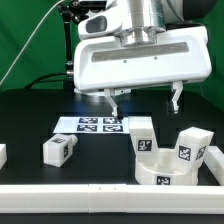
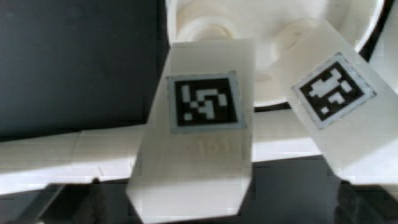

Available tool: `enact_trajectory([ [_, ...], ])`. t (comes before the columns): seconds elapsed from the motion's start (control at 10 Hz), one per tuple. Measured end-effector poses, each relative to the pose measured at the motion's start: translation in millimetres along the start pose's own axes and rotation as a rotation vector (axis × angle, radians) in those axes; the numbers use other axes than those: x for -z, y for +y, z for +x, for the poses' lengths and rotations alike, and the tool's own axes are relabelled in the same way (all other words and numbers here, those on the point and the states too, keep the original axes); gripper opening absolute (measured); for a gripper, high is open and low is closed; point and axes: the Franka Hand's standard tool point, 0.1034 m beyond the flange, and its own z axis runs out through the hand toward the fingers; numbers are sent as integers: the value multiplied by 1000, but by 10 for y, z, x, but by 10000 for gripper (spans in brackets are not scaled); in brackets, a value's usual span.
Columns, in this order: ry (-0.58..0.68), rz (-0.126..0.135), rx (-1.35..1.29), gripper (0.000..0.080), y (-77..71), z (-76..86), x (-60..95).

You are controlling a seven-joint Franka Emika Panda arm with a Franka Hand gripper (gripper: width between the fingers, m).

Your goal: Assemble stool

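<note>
My gripper (image 1: 145,110) hangs open and empty above the table, its two fingers wide apart, behind and above the stool parts. The round white seat (image 1: 165,170) lies at the front on the exterior view's right. Two chunky white legs stand in it, one (image 1: 142,135) near the middle and one (image 1: 190,147) further right. A third leg (image 1: 60,149) lies apart on the left. The wrist view shows two tagged legs close up (image 2: 205,110) (image 2: 338,88) with the seat's rim (image 2: 249,20) beyond. My fingers do not show clearly there.
The marker board (image 1: 100,124) lies flat on the black table below the gripper. A long white bar (image 1: 100,200) edges the table's front; a bar also crosses the wrist view (image 2: 63,155). A small white piece (image 1: 2,155) sits at the far left edge.
</note>
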Motion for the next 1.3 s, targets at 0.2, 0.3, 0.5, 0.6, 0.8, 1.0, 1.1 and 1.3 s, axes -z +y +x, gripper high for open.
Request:
enact_trajectory([
  [0.2,-184,57,22,649,-3,-14,26],
  [0.3,-266,76,28,649,43,23,64],
  [0.5,-384,99,31,649,34,21,77],
  [0.6,-385,102,40,649,31,43,69],
  [0.8,-363,115,160,649,74,40,31],
  [1.0,-361,144,366,649,92,58,-17],
  [1.1,-360,157,455,649,81,85,-41],
  [1.3,-354,174,561,649,108,75,-49],
])
